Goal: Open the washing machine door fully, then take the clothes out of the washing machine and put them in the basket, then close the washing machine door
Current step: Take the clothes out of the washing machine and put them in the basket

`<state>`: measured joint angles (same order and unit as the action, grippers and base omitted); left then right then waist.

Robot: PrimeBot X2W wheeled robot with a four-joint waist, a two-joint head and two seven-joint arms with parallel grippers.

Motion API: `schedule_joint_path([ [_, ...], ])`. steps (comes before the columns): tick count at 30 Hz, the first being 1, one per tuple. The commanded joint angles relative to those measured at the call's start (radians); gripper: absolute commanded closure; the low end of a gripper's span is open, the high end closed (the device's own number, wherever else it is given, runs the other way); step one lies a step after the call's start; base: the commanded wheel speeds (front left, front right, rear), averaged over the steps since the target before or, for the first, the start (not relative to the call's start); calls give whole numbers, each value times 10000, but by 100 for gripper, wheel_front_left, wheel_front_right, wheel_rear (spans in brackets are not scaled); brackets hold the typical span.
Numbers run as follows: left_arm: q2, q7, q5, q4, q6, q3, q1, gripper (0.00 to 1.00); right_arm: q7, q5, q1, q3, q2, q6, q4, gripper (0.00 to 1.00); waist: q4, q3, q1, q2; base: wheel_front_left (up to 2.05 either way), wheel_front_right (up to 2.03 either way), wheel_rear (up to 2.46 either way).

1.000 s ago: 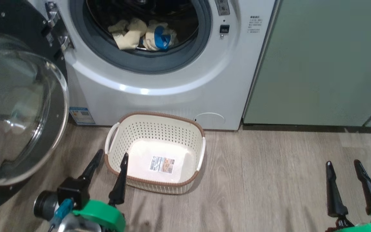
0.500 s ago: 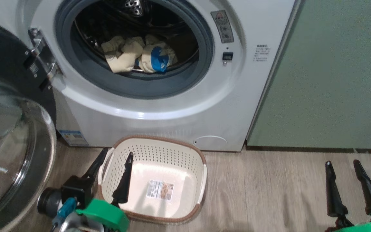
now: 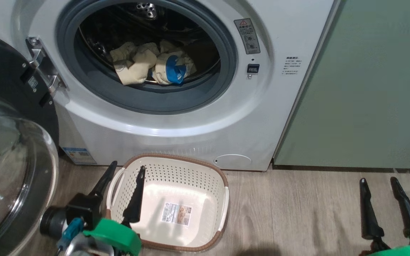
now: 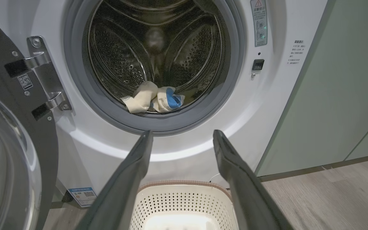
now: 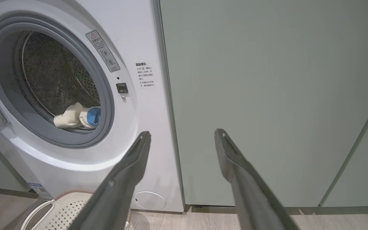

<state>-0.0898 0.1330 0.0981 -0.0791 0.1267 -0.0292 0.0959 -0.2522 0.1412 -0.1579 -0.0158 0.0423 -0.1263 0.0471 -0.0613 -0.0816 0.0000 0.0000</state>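
Note:
The white washing machine (image 3: 176,128) stands ahead with its drum mouth uncovered. Its door (image 3: 9,170), black-rimmed with a clear glass bowl, is swung wide to the left. Cream-yellow clothes (image 3: 148,65) with a blue patch lie at the front of the steel drum, also seen as clothes (image 4: 153,100) and clothes (image 5: 78,116). The cream perforated basket (image 3: 190,177) sits on the floor below the drum mouth, nothing in it but its label. My left gripper (image 3: 126,169) hovers open over the basket's left rim. My right gripper (image 3: 378,182) is open at the lower right, facing the cabinets.
Pale green cabinets (image 3: 361,89) run along the right of the machine. Wood-look floor (image 3: 297,213) lies between the basket and my right gripper. The door's hinge bracket (image 3: 43,69) juts out at the drum mouth's left.
I have moved closer to the machine, so the drum mouth and clothes sit lower in the picture. Both grippers stay open and hold their places in the picture.

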Motion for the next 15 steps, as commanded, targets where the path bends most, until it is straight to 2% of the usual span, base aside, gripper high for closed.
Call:
schedule_joint_path([
  [1, -184, 94, 99, -296, 85, 388, -484, 0, -95, 75, 356, 189, 80, -44, 291, 0, 6, 9, 0, 0, 0, 0, 0],
  [15, -258, 71, 235, -131, 53, 280, -663, 0, -95, 101, 324, 266, 80, -44, 270, 0, 54, 6, 0, 0, 0, 0, 0],
])
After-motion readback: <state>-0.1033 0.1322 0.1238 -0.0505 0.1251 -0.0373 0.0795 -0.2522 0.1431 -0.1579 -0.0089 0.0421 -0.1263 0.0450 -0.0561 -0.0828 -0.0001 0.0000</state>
